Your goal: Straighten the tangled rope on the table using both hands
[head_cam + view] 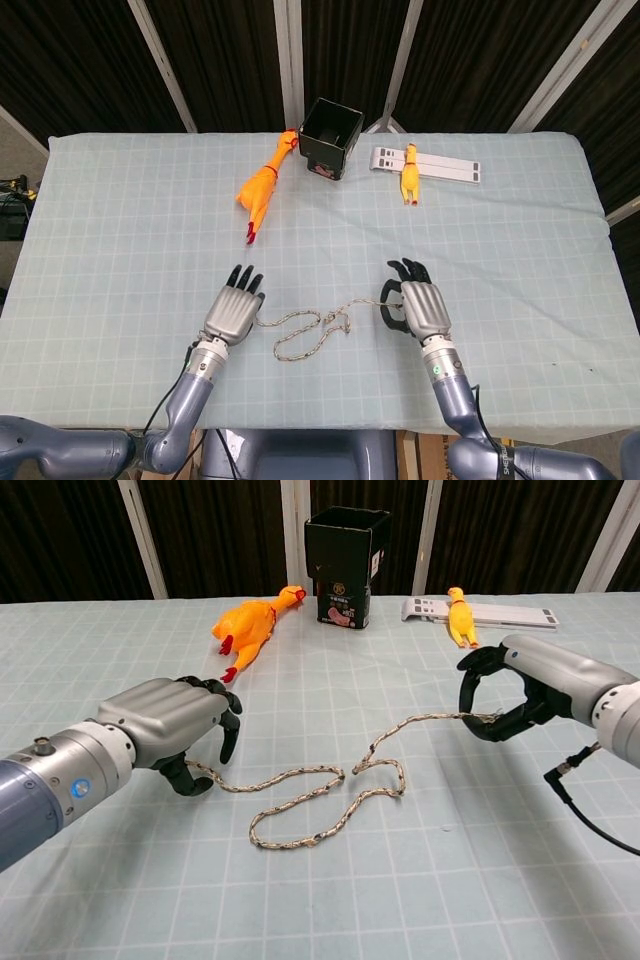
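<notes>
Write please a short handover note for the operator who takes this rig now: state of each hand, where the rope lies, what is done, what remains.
Right hand: pinches the right end of the rope, lifted a little off the table.
Left hand: over the rope's left end, fingers curled around it; a firm hold cannot be confirmed from either view.
Rope: between the hands at the near middle of the table, with bends in its middle.
Done: right end secured, left hand in place.
Left: confirm the left grasp, then probably draw the hands apart until the bends open and the rope lies straight.
</notes>
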Robot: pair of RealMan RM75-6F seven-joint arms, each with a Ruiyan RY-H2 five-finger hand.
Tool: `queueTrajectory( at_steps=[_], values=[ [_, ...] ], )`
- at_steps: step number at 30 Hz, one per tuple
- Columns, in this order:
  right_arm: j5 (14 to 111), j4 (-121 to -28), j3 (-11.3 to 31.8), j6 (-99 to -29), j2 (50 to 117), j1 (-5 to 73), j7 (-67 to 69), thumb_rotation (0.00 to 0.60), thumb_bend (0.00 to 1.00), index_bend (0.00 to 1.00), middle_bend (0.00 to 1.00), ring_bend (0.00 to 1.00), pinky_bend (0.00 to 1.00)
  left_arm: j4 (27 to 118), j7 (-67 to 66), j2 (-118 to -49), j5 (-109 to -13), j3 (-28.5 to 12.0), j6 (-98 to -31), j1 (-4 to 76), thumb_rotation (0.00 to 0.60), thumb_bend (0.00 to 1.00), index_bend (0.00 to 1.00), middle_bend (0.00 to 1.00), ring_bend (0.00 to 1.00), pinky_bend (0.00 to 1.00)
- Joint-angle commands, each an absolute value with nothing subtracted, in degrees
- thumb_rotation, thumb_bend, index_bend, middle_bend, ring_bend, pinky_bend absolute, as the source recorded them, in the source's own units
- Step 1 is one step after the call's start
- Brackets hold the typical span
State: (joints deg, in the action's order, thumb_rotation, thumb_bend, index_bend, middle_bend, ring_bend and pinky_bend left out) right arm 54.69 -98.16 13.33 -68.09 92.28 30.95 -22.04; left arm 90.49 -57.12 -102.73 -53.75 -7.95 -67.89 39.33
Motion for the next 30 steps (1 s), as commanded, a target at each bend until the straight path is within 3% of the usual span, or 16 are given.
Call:
queueTrajectory(
  at_steps=[1,30],
  values=[
    [54.64,-98.04,13.31,-68.12,92.3,30.95,-21.95,0.6,0.47,0.64,0.17,0.0,0.0,90.22,-57.24,-102.88,-53.66,-7.66,-68.01,39.49,0.6,0.4,0.49,0.12,0.0,0.0],
    [54.55,-97.68,12.62,-68.25,92.18,30.94,-21.88,0.6,0.47,0.64,0.17,0.0,0.0,87.57,-55.35,-105.0,-53.36,-6.33,-68.28,40.32,0.6,0.47,0.54,0.13,0.0,0.0]
  ],
)
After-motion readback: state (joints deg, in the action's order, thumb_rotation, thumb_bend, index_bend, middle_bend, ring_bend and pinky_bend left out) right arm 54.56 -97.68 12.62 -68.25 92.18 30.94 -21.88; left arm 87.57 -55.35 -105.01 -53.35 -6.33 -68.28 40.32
